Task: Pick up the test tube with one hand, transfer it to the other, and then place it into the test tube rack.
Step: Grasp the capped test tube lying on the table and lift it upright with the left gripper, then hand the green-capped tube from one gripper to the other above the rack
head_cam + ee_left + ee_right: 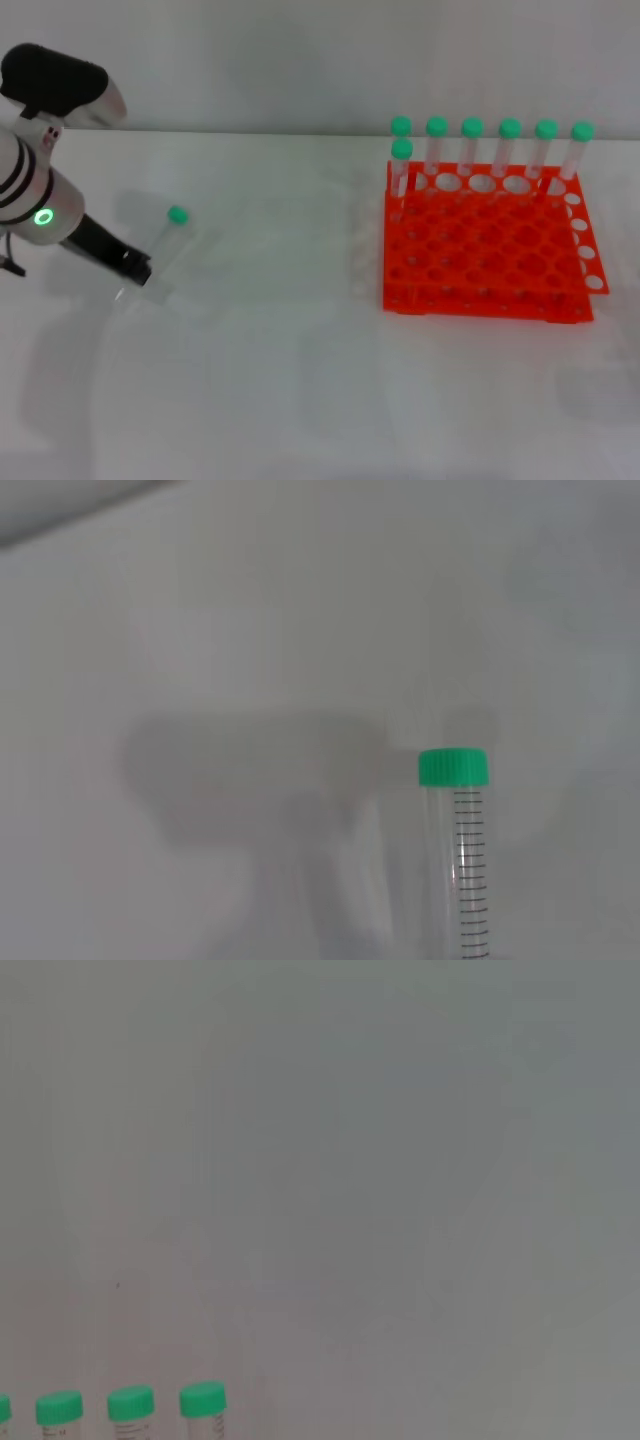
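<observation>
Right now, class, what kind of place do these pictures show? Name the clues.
Probably a laboratory bench or lab training setup: an orange test tube rack holding green-capped tubes, and one loose test tube held over a plain white table by the left gripper.

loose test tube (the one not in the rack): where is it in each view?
Head: test tube is held over the white table, far left, in the left gripper, well apart from the rack.
Left wrist: lower right, cap up.
Right wrist: not in it; only racked tubes' caps.
Shared landmark: the green caps.
</observation>
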{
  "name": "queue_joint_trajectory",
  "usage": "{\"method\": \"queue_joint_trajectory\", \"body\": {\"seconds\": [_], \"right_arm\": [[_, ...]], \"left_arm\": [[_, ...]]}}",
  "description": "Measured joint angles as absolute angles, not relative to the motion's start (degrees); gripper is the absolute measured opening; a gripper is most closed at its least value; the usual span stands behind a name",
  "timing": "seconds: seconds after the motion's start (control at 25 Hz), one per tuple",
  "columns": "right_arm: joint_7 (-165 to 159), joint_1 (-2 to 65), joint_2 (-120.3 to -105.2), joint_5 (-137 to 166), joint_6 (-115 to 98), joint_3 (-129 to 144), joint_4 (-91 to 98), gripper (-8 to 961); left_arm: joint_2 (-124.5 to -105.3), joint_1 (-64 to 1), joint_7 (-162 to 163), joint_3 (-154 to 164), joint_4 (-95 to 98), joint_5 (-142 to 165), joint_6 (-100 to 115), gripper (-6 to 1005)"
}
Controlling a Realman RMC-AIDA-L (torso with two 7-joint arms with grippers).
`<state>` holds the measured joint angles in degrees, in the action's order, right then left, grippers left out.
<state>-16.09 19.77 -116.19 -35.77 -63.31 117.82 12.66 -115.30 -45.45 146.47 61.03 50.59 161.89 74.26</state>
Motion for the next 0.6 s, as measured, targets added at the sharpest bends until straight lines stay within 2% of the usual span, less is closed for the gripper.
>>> {"method": "queue_joint_trajectory", "body": {"seconds": [0.12, 0.4, 0.6], "right_arm": [[-16.09, 19.77, -116.19, -35.77, -63.33, 117.85, 12.66, 853], [-16.09, 19.93, -116.19, -35.77, -63.44, 117.74, 12.66, 853], [-16.09, 20.16, -116.19, -35.77, -63.32, 117.63, 12.61, 853]], "left_arm": [[-116.46, -45.22, 145.27, 60.27, 51.34, 161.82, 72.53, 195], [-117.56, -45.2, 144.59, 60.16, 51.62, 161.8, 71.53, 195], [-118.39, -42.62, 144.3, 60.11, 56.1, 160.18, 67.04, 196]]}}
